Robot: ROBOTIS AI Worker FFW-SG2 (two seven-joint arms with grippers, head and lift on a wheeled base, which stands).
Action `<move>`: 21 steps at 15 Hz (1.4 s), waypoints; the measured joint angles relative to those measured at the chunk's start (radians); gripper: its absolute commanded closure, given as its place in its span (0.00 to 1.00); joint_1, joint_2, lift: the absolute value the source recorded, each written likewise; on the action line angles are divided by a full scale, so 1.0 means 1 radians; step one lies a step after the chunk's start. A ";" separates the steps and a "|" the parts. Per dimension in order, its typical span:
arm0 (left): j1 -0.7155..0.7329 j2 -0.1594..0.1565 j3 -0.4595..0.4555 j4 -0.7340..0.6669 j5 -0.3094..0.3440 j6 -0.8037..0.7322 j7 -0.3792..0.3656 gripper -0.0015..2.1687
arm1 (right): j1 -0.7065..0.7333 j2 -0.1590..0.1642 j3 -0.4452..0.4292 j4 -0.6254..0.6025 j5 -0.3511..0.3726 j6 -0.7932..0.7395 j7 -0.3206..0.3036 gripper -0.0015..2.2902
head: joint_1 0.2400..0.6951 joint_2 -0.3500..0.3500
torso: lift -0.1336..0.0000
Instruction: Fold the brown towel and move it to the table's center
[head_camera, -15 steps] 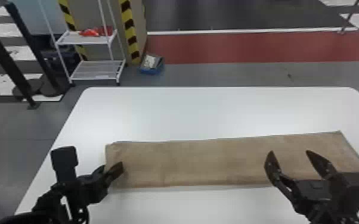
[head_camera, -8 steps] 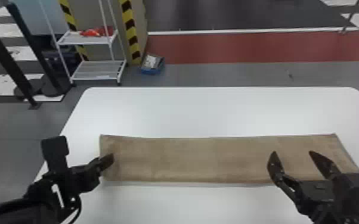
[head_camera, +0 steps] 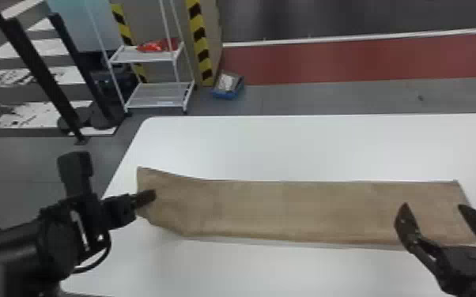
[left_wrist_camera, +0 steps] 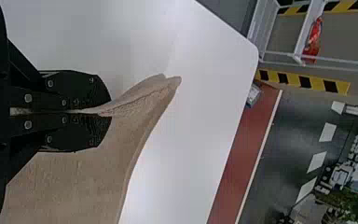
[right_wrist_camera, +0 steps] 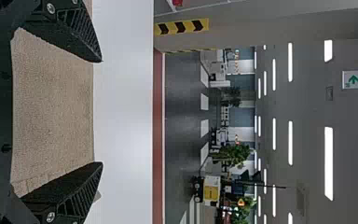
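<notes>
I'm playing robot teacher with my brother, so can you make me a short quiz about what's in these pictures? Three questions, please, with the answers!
1. True or false: the right gripper has its fingers shut.
2. What is the left gripper pinching?
a) a cup
b) the brown towel
c) a box
3. Fill in the colour: the bright thing on the white rack is ____.

Key: 1 false; 2 b; 3 red.

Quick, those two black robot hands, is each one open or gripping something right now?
Left black gripper: closed, holding the left end of the long brown cloth towel.
Right black gripper: open, holding nothing.
</notes>
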 measured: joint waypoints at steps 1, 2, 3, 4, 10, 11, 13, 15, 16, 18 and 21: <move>0.001 -0.004 -0.042 -0.066 0.003 0.063 0.013 0.99 | 0.002 0.000 -0.007 -0.001 -0.002 0.000 0.000 0.04 | 1.00 0.63 | 0.27; 0.001 -0.007 -0.112 -0.130 0.004 0.124 0.043 0.99 | 0.005 0.000 -0.015 -0.004 -0.004 0.000 -0.001 0.04 | 1.00 0.59 | 0.27; -0.005 -0.009 -0.200 -0.181 0.001 0.172 0.077 0.99 | 0.010 0.000 -0.024 -0.008 -0.008 -0.001 -0.003 0.04 | 1.00 0.53 | 0.27; -0.019 -0.012 -0.285 -0.214 -0.007 0.206 0.106 0.99 | 0.015 0.000 -0.033 -0.013 -0.013 -0.003 -0.003 0.04 | 1.00 0.46 | 0.27; -0.203 -0.027 -0.786 -0.106 -0.163 0.246 0.296 0.99 | 0.022 -0.007 -0.100 -0.026 -0.080 -0.009 -0.005 0.04 | 1.00 0.13 | 0.27; -0.223 -0.027 -0.824 -0.060 -0.169 0.228 0.320 0.99 | 0.020 -0.010 -0.102 -0.024 -0.085 -0.009 -0.005 0.04 | 1.00 0.09 | 0.27; -0.242 -0.027 -0.887 0.026 -0.173 0.152 0.374 0.96 | 0.018 -0.015 -0.103 -0.020 -0.089 -0.009 -0.005 0.04 | 1.00 0.07 | 0.27; -0.252 -0.027 -0.949 0.108 -0.173 0.046 0.424 0.28 | 0.015 -0.017 -0.102 -0.018 -0.090 -0.009 -0.005 0.04 | 1.00 0.05 | 0.27; -0.253 -0.027 -0.974 0.135 -0.173 0.001 0.433 0.00 | 0.014 -0.017 -0.102 -0.017 -0.090 -0.009 -0.005 0.04 | 1.00 0.02 | 0.27; -0.242 -0.027 -1.007 0.158 -0.173 -0.064 0.431 0.00 | 0.012 -0.017 -0.101 -0.015 -0.090 -0.009 -0.005 0.04 | 1.00 0.00 | 0.27; -0.205 -0.027 -1.020 0.149 -0.173 -0.107 0.413 0.02 | 0.008 -0.015 -0.098 -0.010 -0.089 -0.009 -0.005 0.04 | 1.00 0.00 | 0.27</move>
